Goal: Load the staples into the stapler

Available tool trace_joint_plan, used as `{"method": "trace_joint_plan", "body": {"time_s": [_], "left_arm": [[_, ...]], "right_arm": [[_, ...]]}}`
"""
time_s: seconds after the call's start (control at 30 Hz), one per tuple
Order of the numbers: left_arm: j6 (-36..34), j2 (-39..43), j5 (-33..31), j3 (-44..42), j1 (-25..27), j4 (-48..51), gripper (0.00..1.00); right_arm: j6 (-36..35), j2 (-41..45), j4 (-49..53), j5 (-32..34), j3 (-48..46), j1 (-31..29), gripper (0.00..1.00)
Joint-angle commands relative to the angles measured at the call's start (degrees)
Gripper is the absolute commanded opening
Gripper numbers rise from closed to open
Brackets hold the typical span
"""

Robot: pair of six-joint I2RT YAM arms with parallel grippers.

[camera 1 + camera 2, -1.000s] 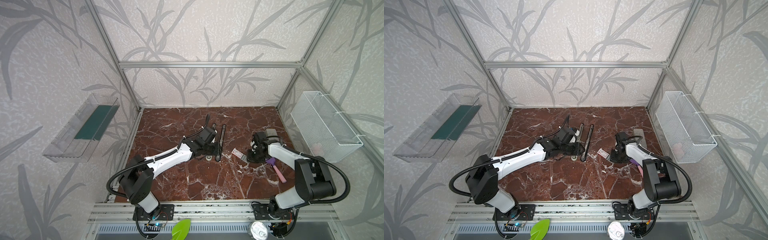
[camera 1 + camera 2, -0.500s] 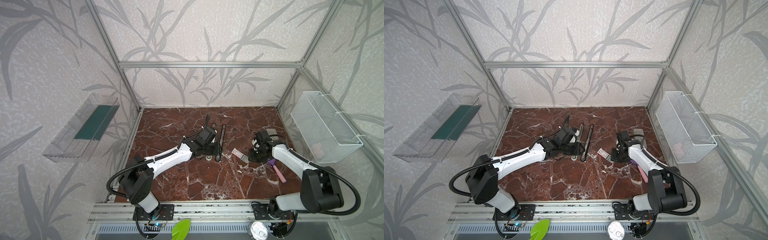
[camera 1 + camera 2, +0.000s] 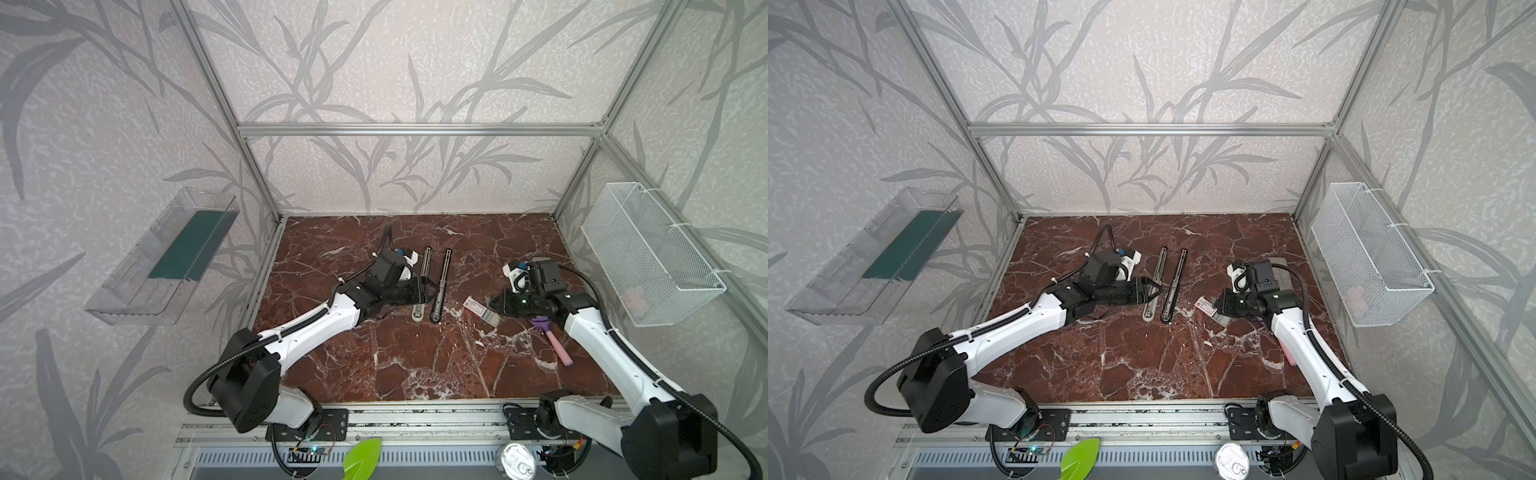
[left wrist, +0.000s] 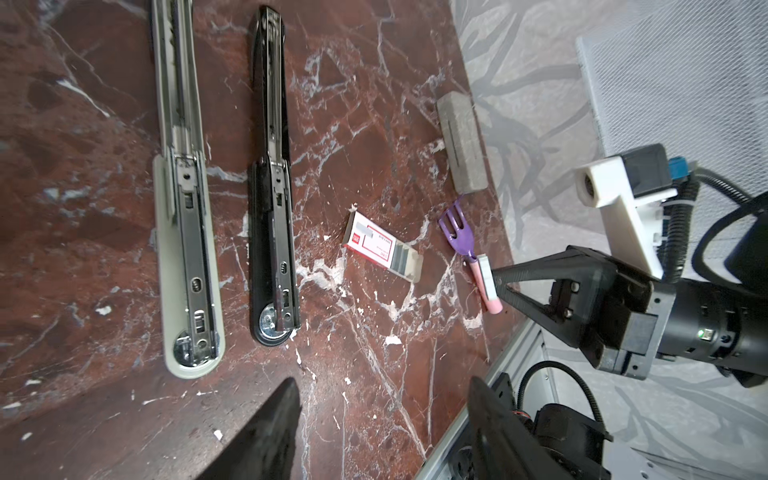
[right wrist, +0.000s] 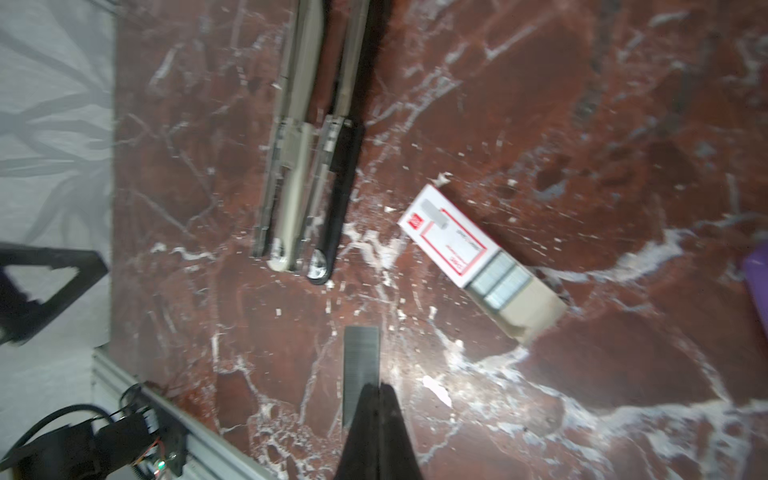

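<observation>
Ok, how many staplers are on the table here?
2, opened flat, side by side mid-table: grey stapler beside the left gripper, black stapler nearer the staples box.

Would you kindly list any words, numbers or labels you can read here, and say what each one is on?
Staple box: red logo and red-framed label, print too blurred to read.
Tin lid: marks too small to read.
No other text shows.

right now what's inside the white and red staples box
Its grey inner tray is slid partly out of the staples box, with silver staple strips lying in it. Anything deeper inside the box is covered by its printed cardboard.
</observation>
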State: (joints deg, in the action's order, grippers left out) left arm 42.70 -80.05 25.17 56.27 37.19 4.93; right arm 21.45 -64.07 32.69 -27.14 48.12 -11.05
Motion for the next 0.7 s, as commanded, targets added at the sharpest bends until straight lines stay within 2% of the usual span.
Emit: {"method": "trace_joint_plan", "body": {"time_s": [0.0,0.07,0.2,0.37,0.53,0.67], "left_arm": [[2.7,4.1,8.3,-3.9,-3.1,-8.9,0.59],[3.8,5.8,12.0,-5.9,-4.5,-12.3,0.58],[4.0,9.2,14.7,-8.6,-5.2,-15.4,0.56],[11.3,11.4,20.2,-14.4,-6.1,-32.4,0.54],[17.9,10.9,22.8,-17.7,-6.3,-47.3,0.55],[21.8,9.1,24.8,-18.1,-6.3,-55.8,0.60]], "right_arm": [[3.9,2.2,-9.1,-10.6,-1.2,-2.4,0.00],[7.2,3.2,-15.1,-13.6,-2.3,-4.4,0.00],[12.4,3.5,-23.7,-17.8,-2.6,-8.1,0.00],[22.9,2.4,-37.8,-23.6,-4.8,-9.6,0.00],[27.6,1.8,-46.1,-26.3,-5.3,-12.0,0.00],[33.1,0.6,-55.7,-29.2,-6.6,-12.2,0.00]]}}
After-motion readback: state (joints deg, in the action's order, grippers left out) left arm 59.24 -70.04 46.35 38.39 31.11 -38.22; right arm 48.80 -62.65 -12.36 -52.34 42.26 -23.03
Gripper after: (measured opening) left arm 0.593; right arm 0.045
